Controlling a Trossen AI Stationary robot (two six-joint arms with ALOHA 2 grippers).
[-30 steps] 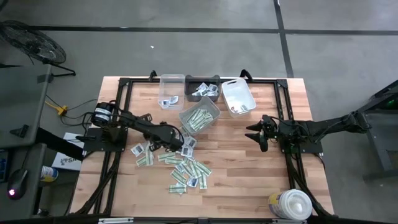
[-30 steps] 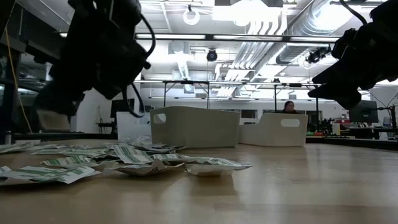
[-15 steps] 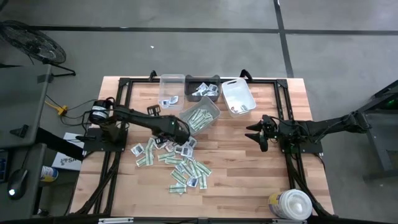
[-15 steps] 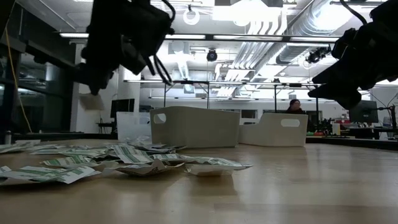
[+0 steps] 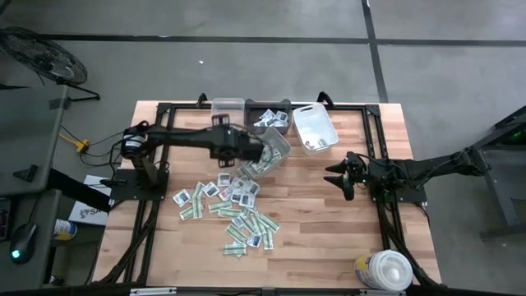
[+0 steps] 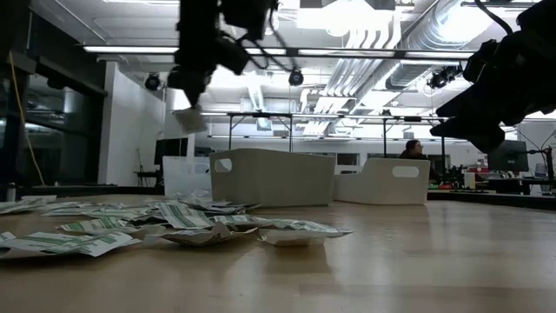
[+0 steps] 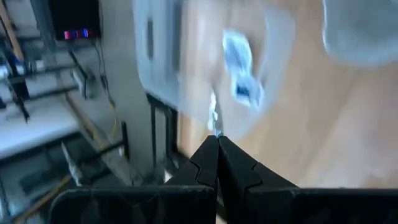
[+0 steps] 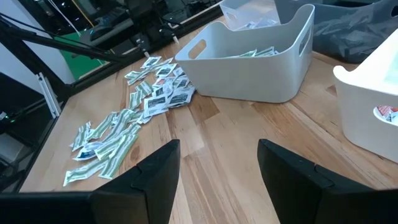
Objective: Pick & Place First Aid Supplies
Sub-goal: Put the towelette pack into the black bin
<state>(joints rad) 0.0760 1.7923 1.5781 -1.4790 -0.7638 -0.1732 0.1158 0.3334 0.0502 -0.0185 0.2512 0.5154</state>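
Sorting partly done: left pincer (image 5: 261, 150) clenched, probably pinching a small white packet (image 6: 188, 122) above the bins; most green-and-white sealed packets (image 5: 234, 210) remain on the wooden tabletop (image 5: 320, 222). Right pincer (image 5: 339, 178) idle, released.

One camera hangs overhead looking straight down on the whole bench (image 5: 329, 238) and both arms, and another sits right at bench-top level looking flat across the wood into the room behind. Each wrist has its own camera peering forward past that arm's fingers; the left one is close above the far bins and blurry, the right one looks across the bench. The scattered packets (image 8: 118, 134) and the grey bin (image 8: 252, 65) also turn up in the overhead and low shots.
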